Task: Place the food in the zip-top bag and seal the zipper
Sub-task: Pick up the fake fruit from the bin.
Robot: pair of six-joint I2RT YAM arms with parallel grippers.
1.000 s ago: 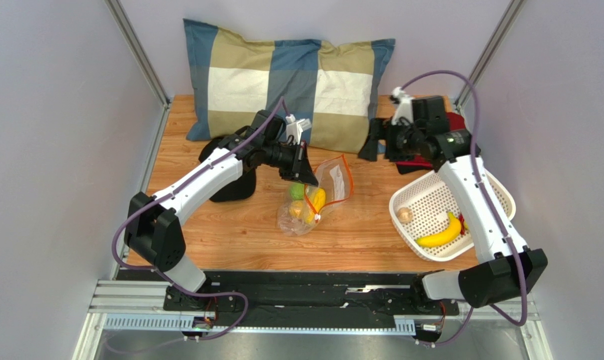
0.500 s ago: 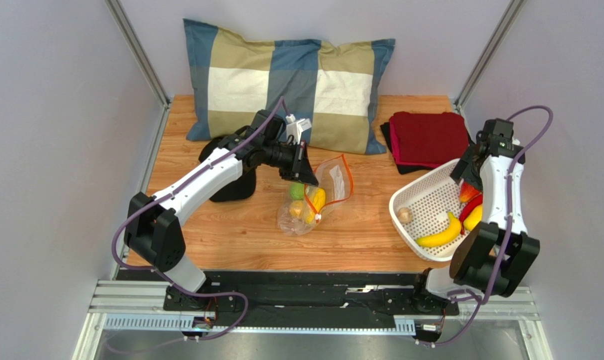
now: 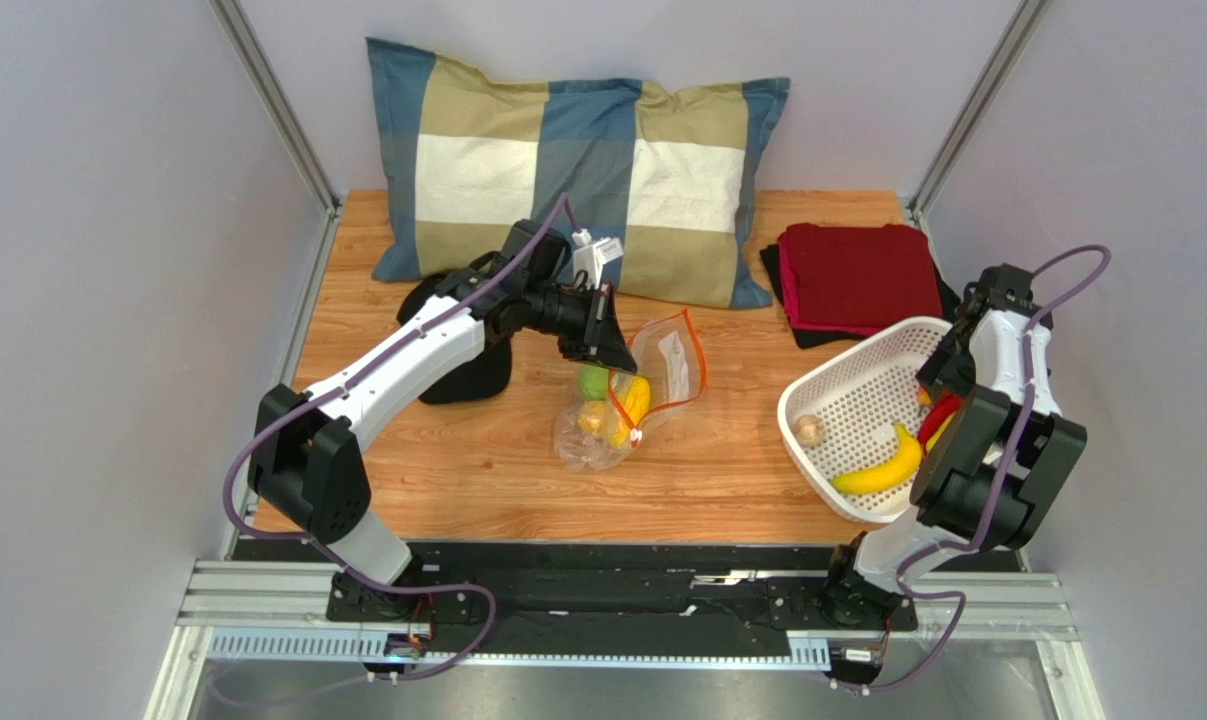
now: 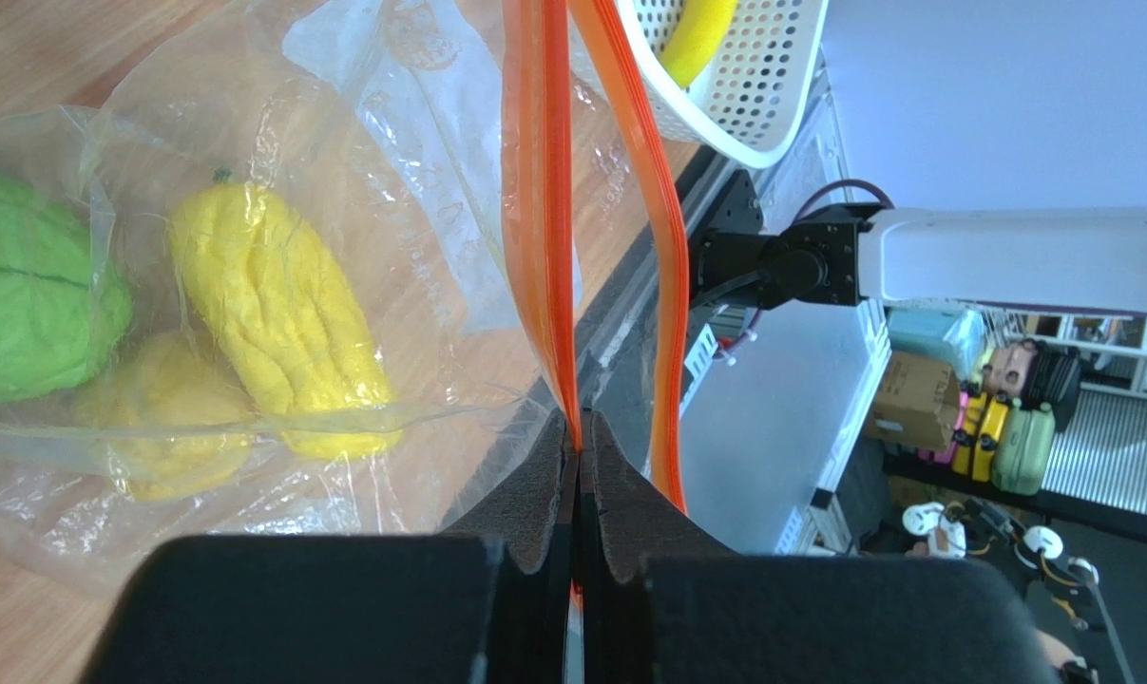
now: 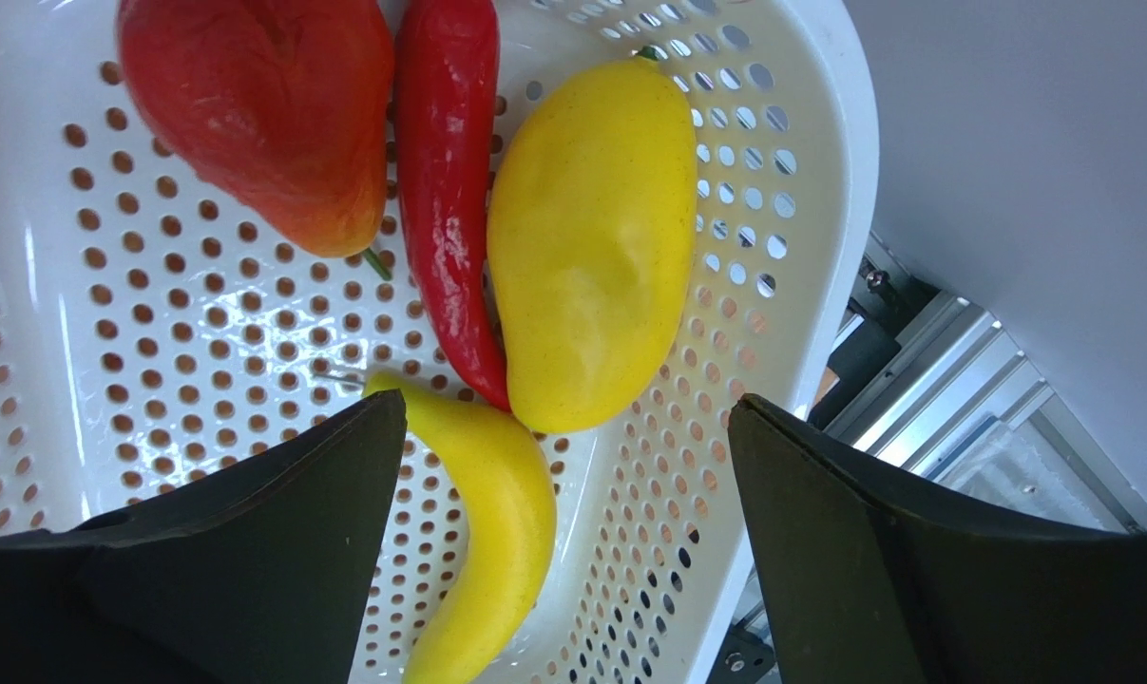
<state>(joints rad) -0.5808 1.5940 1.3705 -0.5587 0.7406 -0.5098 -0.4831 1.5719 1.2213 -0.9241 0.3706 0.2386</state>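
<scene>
The clear zip-top bag (image 3: 635, 393) lies mid-table with its mouth open. My left gripper (image 3: 603, 350) is shut on one orange-red zipper strip (image 4: 542, 214) and holds it up, as the left wrist view (image 4: 579, 439) shows. Inside the bag are a green piece (image 4: 29, 307) and two yellow pieces (image 4: 279, 321). My right gripper (image 3: 943, 375) hangs open and empty over the white basket (image 3: 850, 393). Below its jaws (image 5: 565, 406) lie a banana (image 5: 493, 542), a yellow lemon-like piece (image 5: 593, 242), a red chili (image 5: 450, 185) and a red piece (image 5: 265, 114). A beige round piece (image 3: 811, 431) sits at the basket's left.
A checked pillow (image 3: 579, 158) leans at the back. A folded red cloth (image 3: 857, 278) lies at the back right, behind the basket. A black object (image 3: 459, 372) sits under my left arm. Walls close in on both sides.
My right arm swung from over the red cloth to the right wall and came down over the basket. My left arm and the bag have not moved.
</scene>
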